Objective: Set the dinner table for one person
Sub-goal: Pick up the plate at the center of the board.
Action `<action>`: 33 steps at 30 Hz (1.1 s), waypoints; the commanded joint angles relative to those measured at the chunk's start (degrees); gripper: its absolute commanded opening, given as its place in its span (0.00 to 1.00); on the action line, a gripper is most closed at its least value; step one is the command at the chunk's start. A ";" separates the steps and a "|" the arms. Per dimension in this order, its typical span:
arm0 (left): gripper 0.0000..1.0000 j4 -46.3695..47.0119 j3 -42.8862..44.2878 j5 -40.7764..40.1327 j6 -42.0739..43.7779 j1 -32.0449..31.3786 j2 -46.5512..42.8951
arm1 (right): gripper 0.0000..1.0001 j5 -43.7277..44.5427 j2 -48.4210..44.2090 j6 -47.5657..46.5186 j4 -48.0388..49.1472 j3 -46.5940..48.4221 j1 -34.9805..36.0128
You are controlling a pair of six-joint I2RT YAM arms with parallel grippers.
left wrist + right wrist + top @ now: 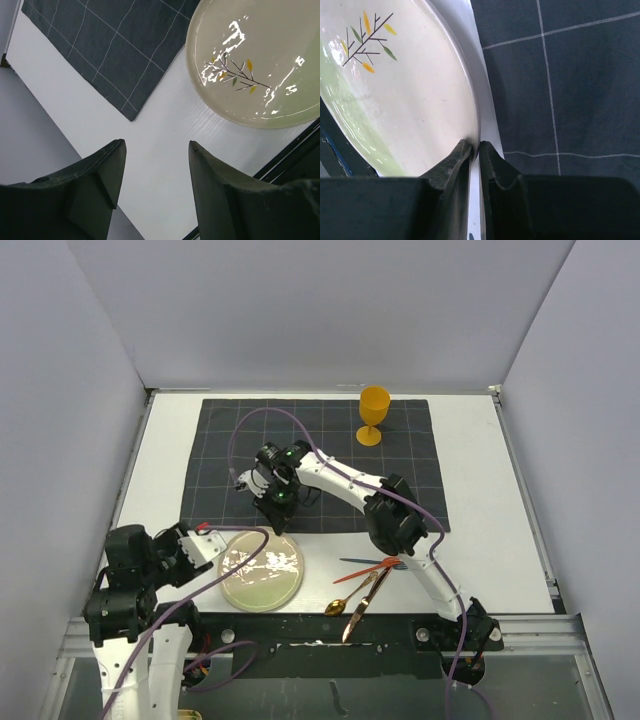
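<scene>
Both arm bases sat at the near edge of the white worktop (480, 480) in the overhead view. A dark gridded placemat (330, 455) covered the worktop's far middle, with a yellow goblet (372, 412) upright near its far right corner. A cream plate (262, 575) lay on bare worktop at the mat's near edge, with gold, blue and orange cutlery (362, 585) clustered to its right. The right gripper (276, 523) pointed down at the plate's far rim. The left gripper (212, 536) hung beside the plate's left edge.

From the left wrist, the left gripper (155, 185) stood about half open with nothing between its fingers (107, 175), above bare worktop (150, 125). The plate (260, 75), printed with a twig motif, lay ahead to the right, and a placemat (115, 45) corner lay to the left.

From the right wrist, the right gripper (475, 150) was pinched nearly closed on the plate (405, 90) rim. A thin strip of worktop (489, 130) separated the rim from the placemat (560, 90).
</scene>
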 commanded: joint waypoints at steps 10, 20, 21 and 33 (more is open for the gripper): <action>0.51 5.66 -1.28 3.94 -3.52 0.22 4.39 | 0.00 0.14 -3.32 -1.39 -0.74 4.47 -3.74; 0.53 13.25 -1.08 8.47 -11.98 0.22 16.39 | 0.00 0.08 -5.78 -1.30 0.05 2.30 -5.65; 0.53 13.77 -0.92 8.87 -12.65 0.22 18.26 | 0.00 0.08 -5.94 -1.33 0.12 2.16 -5.77; 0.57 16.22 -0.55 9.64 -18.97 0.22 28.89 | 0.00 0.76 -7.43 -1.47 -0.29 1.83 -6.69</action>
